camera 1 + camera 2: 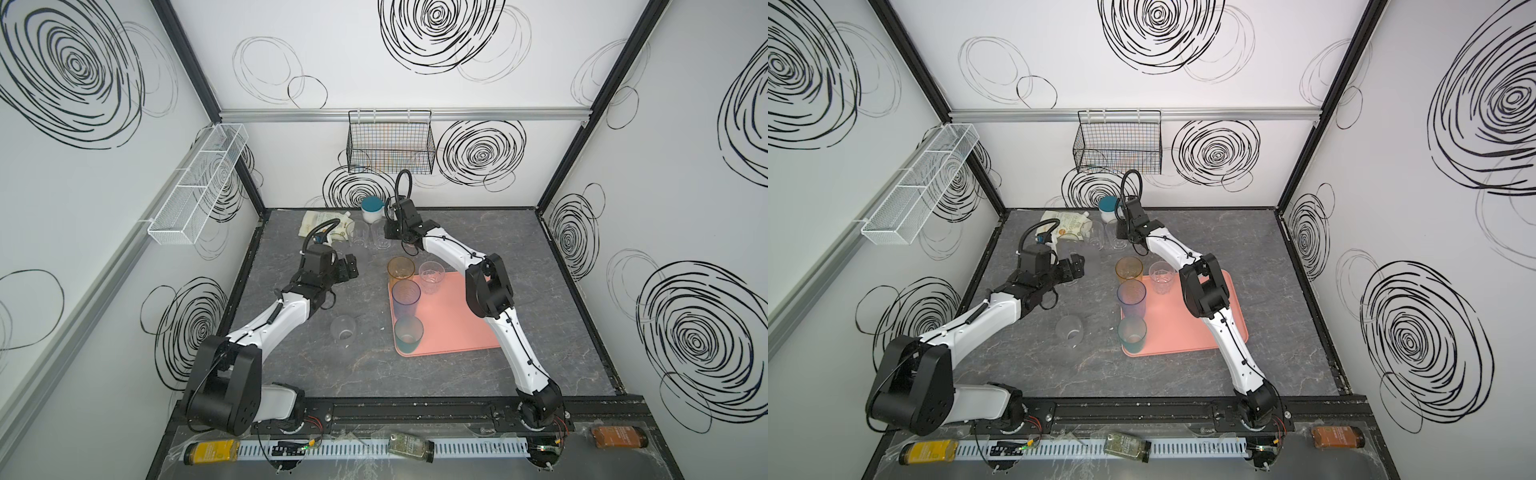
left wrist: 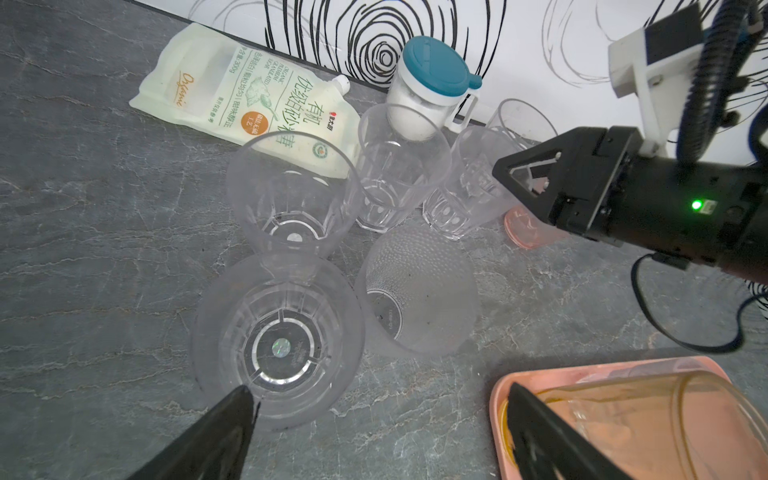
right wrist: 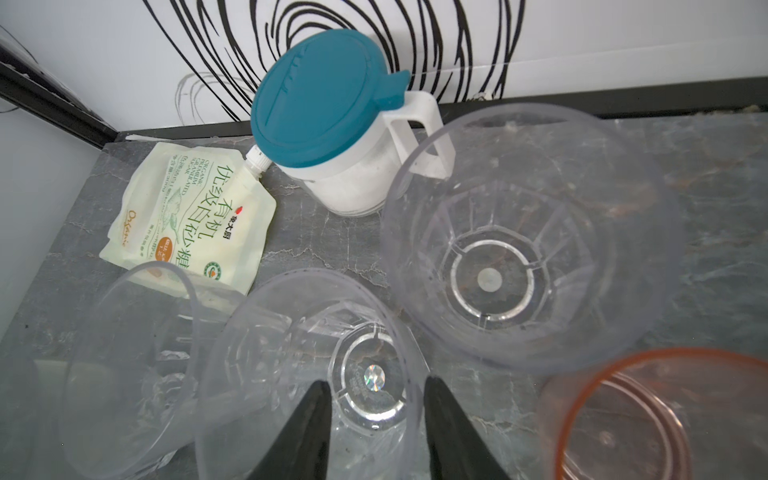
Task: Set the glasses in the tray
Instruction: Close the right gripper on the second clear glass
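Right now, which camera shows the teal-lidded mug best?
Right wrist view: the mug sits close, lid and handle plain. Left wrist view shows it smaller, partly behind a glass; both top views show it tiny.

12 glasses (image 1: pixel 431 276): 7 clr, 1 frosted, 4 tinted. 1 tray (image 1: pixel 457 332), 1 mug (image 3: pixel 332 124), 1 pouch (image 2: pixel 232 95), 2 baskets (image 1: pixel 390 145), 3 jars (image 1: pixel 410 446).

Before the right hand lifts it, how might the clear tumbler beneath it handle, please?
The clear tumbler looks empty and thin-walled, so probably light. Its smooth wall may slip in a loose pinch. It stands tall beside a neighbouring tumbler, so a sideways nudge could tip either.
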You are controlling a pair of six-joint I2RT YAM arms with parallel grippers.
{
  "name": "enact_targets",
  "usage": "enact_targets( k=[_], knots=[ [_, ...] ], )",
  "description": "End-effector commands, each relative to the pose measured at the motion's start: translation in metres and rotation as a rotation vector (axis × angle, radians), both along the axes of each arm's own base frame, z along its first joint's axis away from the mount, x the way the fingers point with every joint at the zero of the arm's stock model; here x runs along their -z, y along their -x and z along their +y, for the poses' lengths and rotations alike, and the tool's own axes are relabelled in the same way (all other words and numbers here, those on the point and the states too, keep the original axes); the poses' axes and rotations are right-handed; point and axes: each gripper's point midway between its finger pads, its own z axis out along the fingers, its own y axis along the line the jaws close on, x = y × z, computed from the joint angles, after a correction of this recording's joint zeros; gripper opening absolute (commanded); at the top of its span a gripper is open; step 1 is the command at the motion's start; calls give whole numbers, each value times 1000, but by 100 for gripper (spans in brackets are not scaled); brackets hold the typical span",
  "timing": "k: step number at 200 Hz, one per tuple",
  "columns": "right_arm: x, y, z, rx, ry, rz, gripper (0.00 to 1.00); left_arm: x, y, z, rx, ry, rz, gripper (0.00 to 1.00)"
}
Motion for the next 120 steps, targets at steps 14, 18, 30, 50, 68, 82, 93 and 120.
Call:
enact_targets(
  k=[14, 18, 30, 50, 68, 82, 93, 120],
  knots=[
    [0, -3, -5, 23, 31, -8, 29, -8, -1, 15, -76, -42, -28, 99],
    [0, -3, -5, 25, 32, -8, 28, -9, -1, 16, -81, -47, -30, 99],
    [-5, -2, -4, 24, 31, -13, 24, -10, 0, 19, -90, -50, -35, 99],
    [-16, 0, -1, 17, 21, -23, 18, -11, 1, 20, -100, -49, -38, 99],
    [-28, 3, -3, 23, 18, -33, 14, -12, 1, 24, -118, -60, -34, 99],
    [-42, 5, -3, 24, 7, -54, 12, -14, 1, 25, -125, -59, -40, 99],
    [-56, 7, -4, 22, -5, -74, 11, -14, 2, 27, -128, -57, -44, 99],
    [-94, 15, -5, 4, -38, -106, 10, -18, 3, 25, -130, -41, -59, 99]
  ],
)
